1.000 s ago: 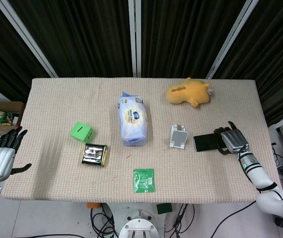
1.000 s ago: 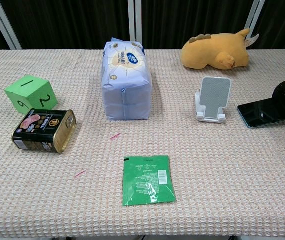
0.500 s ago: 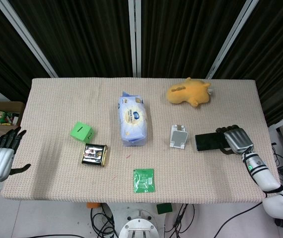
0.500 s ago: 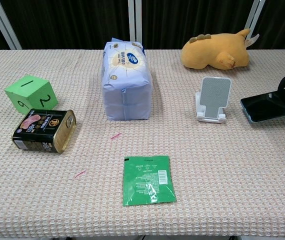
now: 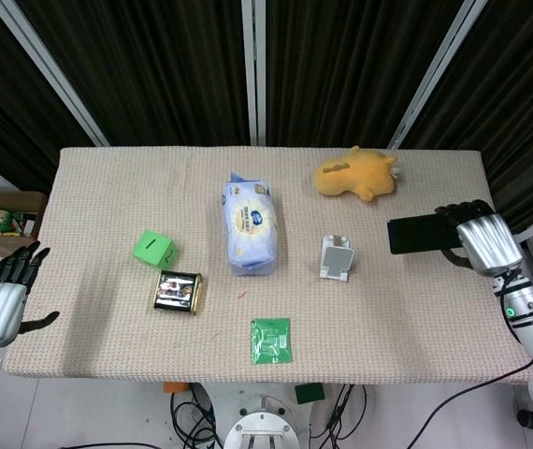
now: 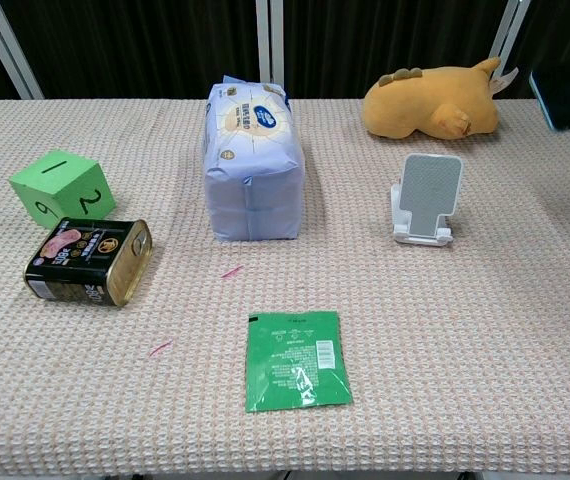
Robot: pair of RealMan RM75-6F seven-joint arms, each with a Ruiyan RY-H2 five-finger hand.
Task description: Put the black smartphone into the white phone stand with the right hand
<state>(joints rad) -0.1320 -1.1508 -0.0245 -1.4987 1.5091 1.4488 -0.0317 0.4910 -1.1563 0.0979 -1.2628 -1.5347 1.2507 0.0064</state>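
Observation:
My right hand [image 5: 483,238] grips the black smartphone [image 5: 419,234] by its right end and holds it in the air, right of the white phone stand [image 5: 338,257]. In the chest view only a corner of the smartphone [image 6: 568,98] shows at the top right edge, well above the phone stand [image 6: 427,198], which stands upright and empty on the table. My left hand [image 5: 5,297] hangs open off the table's left edge, holding nothing.
A yellow plush toy [image 5: 355,174] lies behind the stand. A blue wipes pack [image 5: 250,224] lies at mid-table, with a green cube [image 5: 153,249], a black tin [image 5: 178,291] and a green sachet [image 5: 270,340] to the left and front.
My right hand has lifted the smartphone off the table and carried it up and slightly right; in the chest view it has risen to the top edge. The left hand has not moved.

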